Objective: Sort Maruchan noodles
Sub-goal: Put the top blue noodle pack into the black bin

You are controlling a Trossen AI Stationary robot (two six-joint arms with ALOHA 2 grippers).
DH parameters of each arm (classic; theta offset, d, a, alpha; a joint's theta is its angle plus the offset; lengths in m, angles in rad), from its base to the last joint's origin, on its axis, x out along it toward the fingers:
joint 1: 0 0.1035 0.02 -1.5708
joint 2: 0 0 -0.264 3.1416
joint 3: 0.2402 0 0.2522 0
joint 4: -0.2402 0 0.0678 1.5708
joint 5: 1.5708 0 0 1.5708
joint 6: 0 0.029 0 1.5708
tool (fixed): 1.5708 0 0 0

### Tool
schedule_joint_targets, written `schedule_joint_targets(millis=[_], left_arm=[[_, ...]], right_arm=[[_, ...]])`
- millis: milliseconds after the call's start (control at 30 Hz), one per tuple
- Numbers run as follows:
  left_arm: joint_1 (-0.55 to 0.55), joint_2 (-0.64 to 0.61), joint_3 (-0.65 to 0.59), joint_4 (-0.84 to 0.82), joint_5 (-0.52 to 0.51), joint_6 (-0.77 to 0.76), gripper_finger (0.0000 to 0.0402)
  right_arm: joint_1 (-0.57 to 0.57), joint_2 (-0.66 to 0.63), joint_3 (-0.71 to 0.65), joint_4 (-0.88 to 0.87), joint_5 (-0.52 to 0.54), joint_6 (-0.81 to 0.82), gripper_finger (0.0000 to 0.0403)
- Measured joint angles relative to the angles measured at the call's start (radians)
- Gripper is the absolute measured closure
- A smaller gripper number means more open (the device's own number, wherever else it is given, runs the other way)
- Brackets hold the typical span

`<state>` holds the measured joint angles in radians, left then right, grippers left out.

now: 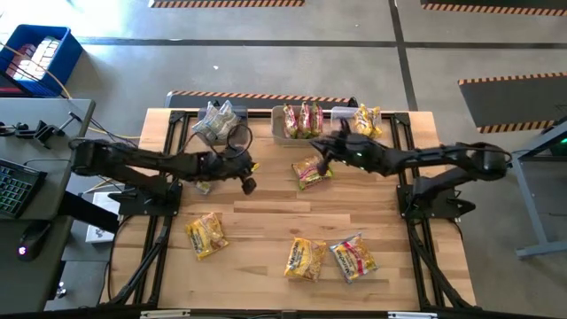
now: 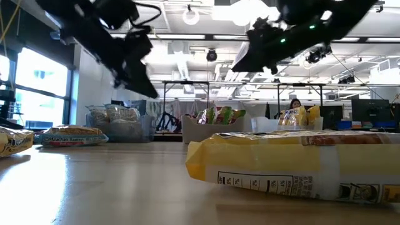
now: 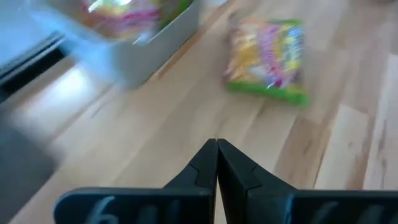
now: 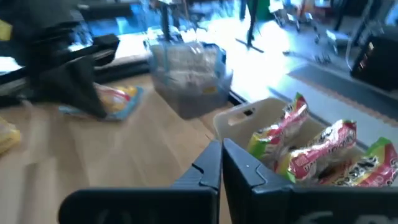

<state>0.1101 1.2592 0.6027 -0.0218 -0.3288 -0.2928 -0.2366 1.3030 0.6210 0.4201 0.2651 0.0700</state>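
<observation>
Several Maruchan noodle packets lie flat on the wooden table: one green-edged (image 1: pixel 312 171) (image 3: pixel 268 59) at the middle, three (image 1: pixel 205 235) (image 1: pixel 304 259) (image 1: pixel 353 258) toward the near edge. My left gripper (image 1: pixel 248 184) (image 3: pixel 216 146) hangs shut and empty above the table left of centre; a packet (image 4: pixel 115 99) lies below that arm. My right gripper (image 1: pixel 321 155) (image 4: pixel 221 149) is shut and empty too, hovering near the middle bin (image 1: pixel 299 122), just beyond the green-edged packet.
Three bins stand along the far edge: a clear one (image 1: pixel 217 122) (image 4: pixel 189 71) with silvery packets, a grey middle one (image 4: pixel 249 118) with pink and green packets, and a right one (image 1: pixel 359 120) with two yellow packets. Bare wood lies between the arms and the near packets.
</observation>
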Motion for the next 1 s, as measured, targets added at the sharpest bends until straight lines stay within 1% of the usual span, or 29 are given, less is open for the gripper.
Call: schedule_joint_targets(millis=[133, 167, 267, 367, 433, 467, 533, 600, 767, 900, 1000], left_arm=[[-0.003, -0.108, 0.11, -0.422, -0.121, -0.221, 0.0402], [-0.002, -0.122, 0.137, -0.529, -0.138, -0.298, 0.0402], [0.002, -0.138, 0.191, -0.834, -0.153, -0.519, 0.0402], [0.01, -0.126, 0.192, -1.06, -0.153, -0.689, 0.0402], [0.023, -0.105, 0.165, -1.122, -0.152, -0.755, 0.0402], [0.031, -0.094, 0.15, -1.141, -0.153, -0.772, 0.0402], [0.051, -0.069, 0.116, -1.124, -0.153, -0.775, 0.0402], [0.073, -0.042, 0.086, -1.094, -0.153, -0.748, 0.0402], [0.082, 0.031, 0.062, -0.962, -0.146, -0.568, 0.0402], [0.052, 0.08, 0.062, -0.761, -0.132, -0.39, 0.0402], [0.025, 0.109, 0.063, -0.588, -0.093, -0.259, 0.0402]], right_arm=[[0.017, -0.082, -0.095, 0.087, 0.001, -0.048, 0.0403], [0.017, -0.088, -0.11, 0.119, 0.002, -0.066, 0.0403], [0.015, -0.116, -0.133, 0.126, 0.003, -0.093, 0.0403], [0.012, -0.12, -0.139, 0.126, 0.004, -0.098, 0.0403], [0.012, -0.12, -0.139, 0.123, 0.004, -0.117, 0.0403], [0.012, -0.12, -0.139, 0.123, 0.004, -0.121, 0.0403], [0.013, -0.12, -0.139, 0.122, 0.004, -0.123, 0.0403], [0.013, -0.12, -0.139, 0.122, 0.003, -0.123, 0.0403], [0.012, -0.12, -0.139, 0.123, 0.0, -0.131, 0.0403], [0.012, -0.12, -0.139, 0.127, 0.001, -0.16, 0.0403], [0.012, -0.12, -0.139, 0.164, 0.007, -0.198, 0.0403]])
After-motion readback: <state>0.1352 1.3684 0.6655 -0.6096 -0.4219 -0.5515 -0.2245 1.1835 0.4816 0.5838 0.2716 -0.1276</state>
